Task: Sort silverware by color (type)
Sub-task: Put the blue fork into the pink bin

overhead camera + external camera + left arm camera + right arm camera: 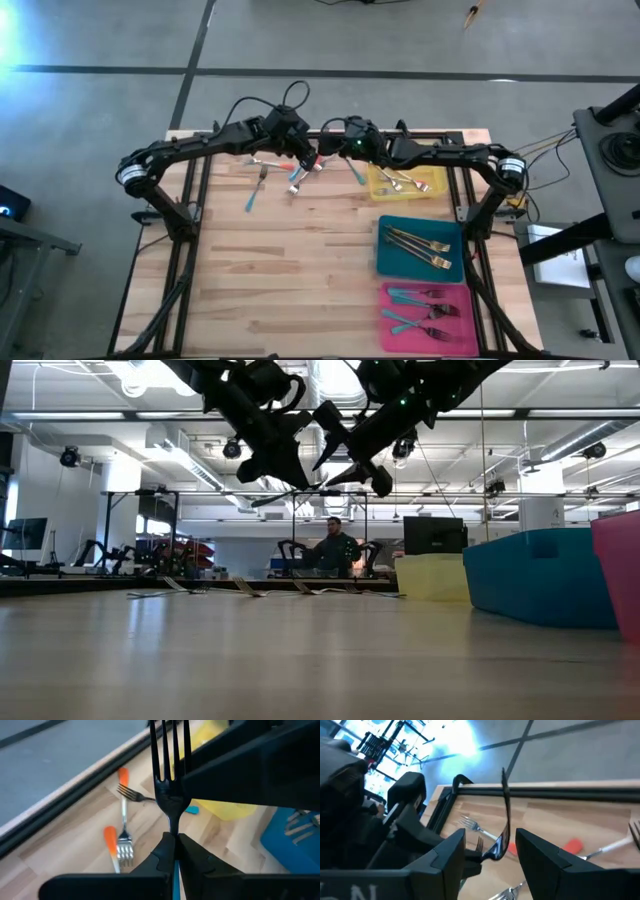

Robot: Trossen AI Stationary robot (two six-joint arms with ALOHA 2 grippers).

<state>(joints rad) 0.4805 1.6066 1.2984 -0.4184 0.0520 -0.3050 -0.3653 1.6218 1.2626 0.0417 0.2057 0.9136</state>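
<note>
Nearest the camera above the table, the flat pink rectangular tray (470, 340) held teal-handled forks, and the flat teal rectangular tray (385, 262) just beyond it held slim gold-toned metal forks (420, 247). Farther back, the flat yellow rectangular tray (437, 186) held silver-headed forks. To its left, loose on the pale wooden table (290, 270), lay a teal-handled utensil (252, 198) and, beyond it, silver-headed forks with orange handles (122, 827).

Above that far edge the two arms met. The left gripper (174, 842) was clamped shut on the neck of a slim fork with a teal-blue handle (170, 775), tines pointing away from the wrist. The right gripper (490, 847) stood partly open, its fingers either side of that same fork and not yet closed on it.

The fork looked light, stiff and smooth, so it would likely pivot or slip in a loose pinch. A firm hold across the flat of the handle, clear of the tines, seemed the safer place for the right gripper to take it.
</note>
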